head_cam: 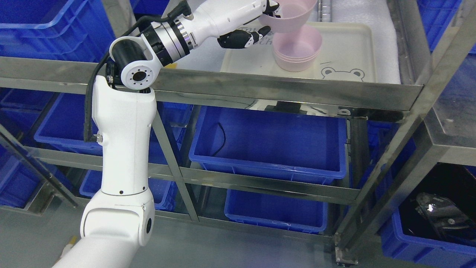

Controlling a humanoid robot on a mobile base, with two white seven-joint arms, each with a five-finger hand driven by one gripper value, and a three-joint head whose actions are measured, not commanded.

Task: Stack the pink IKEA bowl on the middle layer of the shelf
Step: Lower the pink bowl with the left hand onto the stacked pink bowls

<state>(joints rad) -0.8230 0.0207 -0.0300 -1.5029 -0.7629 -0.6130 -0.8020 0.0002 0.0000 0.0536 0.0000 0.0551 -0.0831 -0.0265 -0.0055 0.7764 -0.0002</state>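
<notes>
My left arm rises from the lower left and reaches over the steel shelf rail (282, 91). Its hand (266, 18) is shut on a pink bowl (292, 15), gripping the near rim with fingers above and thumb below. The bowl hangs tilted, just above and slightly left of a stack of pink bowls (297, 50). That stack stands on a cream tray (346, 52) with a bear drawing, lying on the shelf layer. The held bowl's top is cut off by the picture's edge.
White foam lining (372, 15) lies behind the tray. Blue bins (271, 145) fill the lower shelf layers, more stand at the left and upper right. A steel upright (412, 123) slants down the right side. A dark object (438, 216) sits in a bin at lower right.
</notes>
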